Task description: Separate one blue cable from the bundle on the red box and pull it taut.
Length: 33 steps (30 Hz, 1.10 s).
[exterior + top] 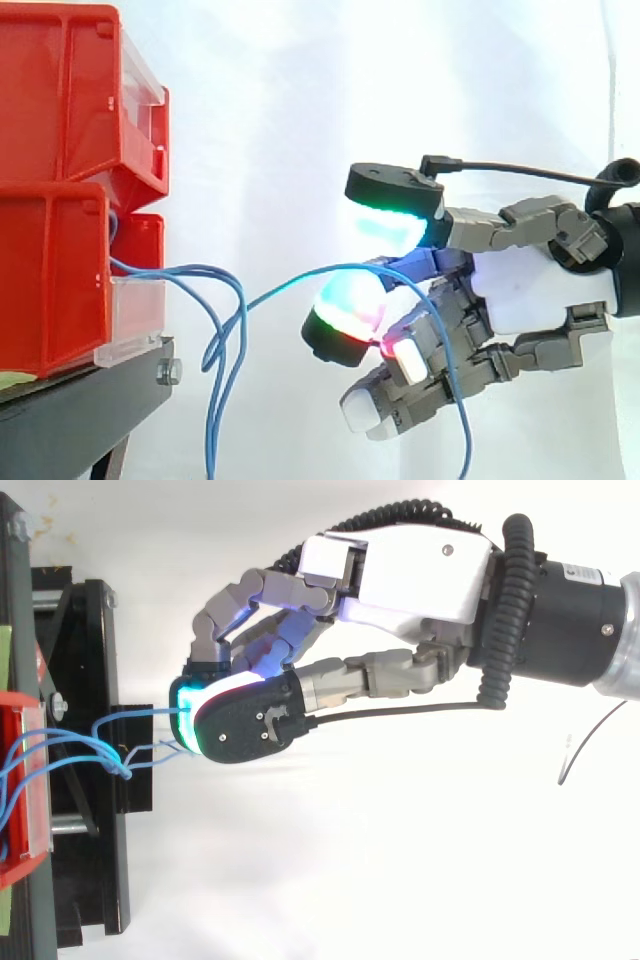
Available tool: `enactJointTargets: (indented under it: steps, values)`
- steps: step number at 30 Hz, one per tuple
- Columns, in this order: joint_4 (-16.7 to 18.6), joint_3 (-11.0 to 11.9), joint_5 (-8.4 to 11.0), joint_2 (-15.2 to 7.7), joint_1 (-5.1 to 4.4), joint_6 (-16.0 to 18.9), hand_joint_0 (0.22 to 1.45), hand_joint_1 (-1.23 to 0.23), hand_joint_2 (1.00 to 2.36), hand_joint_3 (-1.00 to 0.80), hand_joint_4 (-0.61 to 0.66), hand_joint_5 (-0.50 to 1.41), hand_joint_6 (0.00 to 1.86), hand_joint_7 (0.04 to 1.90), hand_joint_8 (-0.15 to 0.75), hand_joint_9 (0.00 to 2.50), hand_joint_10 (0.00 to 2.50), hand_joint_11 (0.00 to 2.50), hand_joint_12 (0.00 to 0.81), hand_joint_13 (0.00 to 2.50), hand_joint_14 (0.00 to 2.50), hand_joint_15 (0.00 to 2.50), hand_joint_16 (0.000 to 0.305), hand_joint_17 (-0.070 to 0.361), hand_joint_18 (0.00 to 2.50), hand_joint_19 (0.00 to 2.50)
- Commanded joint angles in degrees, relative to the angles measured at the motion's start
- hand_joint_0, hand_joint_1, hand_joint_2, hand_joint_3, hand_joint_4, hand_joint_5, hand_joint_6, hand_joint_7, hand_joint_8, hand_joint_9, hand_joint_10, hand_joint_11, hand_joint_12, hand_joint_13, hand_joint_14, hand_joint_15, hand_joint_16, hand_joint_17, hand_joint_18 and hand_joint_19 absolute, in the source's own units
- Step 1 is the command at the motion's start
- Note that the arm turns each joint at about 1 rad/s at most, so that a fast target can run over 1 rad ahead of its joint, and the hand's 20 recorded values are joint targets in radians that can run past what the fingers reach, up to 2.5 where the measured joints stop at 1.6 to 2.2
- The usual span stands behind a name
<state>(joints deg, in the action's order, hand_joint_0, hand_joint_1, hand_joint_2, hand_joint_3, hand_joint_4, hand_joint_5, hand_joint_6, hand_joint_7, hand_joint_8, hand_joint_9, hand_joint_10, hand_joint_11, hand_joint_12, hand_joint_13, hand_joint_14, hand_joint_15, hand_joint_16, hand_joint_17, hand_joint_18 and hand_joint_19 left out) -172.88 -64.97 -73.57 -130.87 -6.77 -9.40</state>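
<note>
We judge the task about half done. Out of the front of the lower red plastic box (50,285), one thin blue cable (290,283) runs apart from the other blue loops (215,390), which droop just beside the box. The hand (520,295), well away from the box, has its glowing fingers (385,200) pinched on that cable. The cable bows and sags, so pulling it taut remains.

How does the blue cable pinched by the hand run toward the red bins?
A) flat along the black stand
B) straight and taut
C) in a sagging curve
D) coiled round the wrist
C: from the fingers of the hand the blue cable bows downward toward the red bin.
</note>
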Motion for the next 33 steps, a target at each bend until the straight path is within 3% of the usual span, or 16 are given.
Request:
enactJointTargets:
  steps: [1, 10, 15, 21, 29, 33]
  values:
    - [0.00, 0.02, 0.00, 0.00, 0.00, 0.00, 0.60, -0.53, 1.01, -0.41, 0.04, -0.14, 0.89, 0.93, 0.229, 1.11, 0.02, 0.62, 0.245, 0.74, 0.02, 0.35, 0.024, 0.055, 0.50, 0.28]
    - [-1.32, 1.25, 0.00, 0.00, 0.00, 0.00, 0.62, -0.72, 1.02, -0.16, 0.04, -0.13, 0.94, 0.92, 0.239, 1.12, 0.02, 0.68, 0.255, 0.79, 0.02, 0.40, 0.025, 0.057, 0.53, 0.26]
    - [-1.59, 1.34, 0.00, 0.00, 0.00, 0.00, 0.66, -0.81, 1.02, -0.11, -0.07, -0.14, 0.95, 1.01, 0.232, 1.12, 0.02, 0.68, 0.249, 0.81, 0.02, 0.42, 0.024, 0.055, 0.55, 0.25]
    - [-2.29, 1.60, 0.00, 0.00, 0.00, 0.00, 0.66, -0.82, 1.03, -0.03, -0.13, -0.12, 0.95, 1.08, 0.209, 1.14, 0.03, 0.68, 0.237, 0.82, 0.02, 0.42, 0.023, 0.052, 0.57, 0.27]
    - [-10.20, 1.77, 0.27, 0.00, 0.09, 0.09, 0.65, -0.81, 1.02, -0.03, -0.13, -0.11, 0.94, 1.05, 0.221, 1.07, 0.02, 0.56, 0.246, 0.79, 0.02, 0.38, 0.025, 0.055, 0.58, 0.26]
    - [-15.83, 1.77, -0.08, 0.44, 0.53, 2.72, 0.65, -0.80, 1.02, -0.03, -0.12, -0.11, 0.94, 1.08, 0.226, 1.05, 0.02, 0.55, 0.248, 0.79, 0.02, 0.38, 0.025, 0.056, 0.57, 0.26]
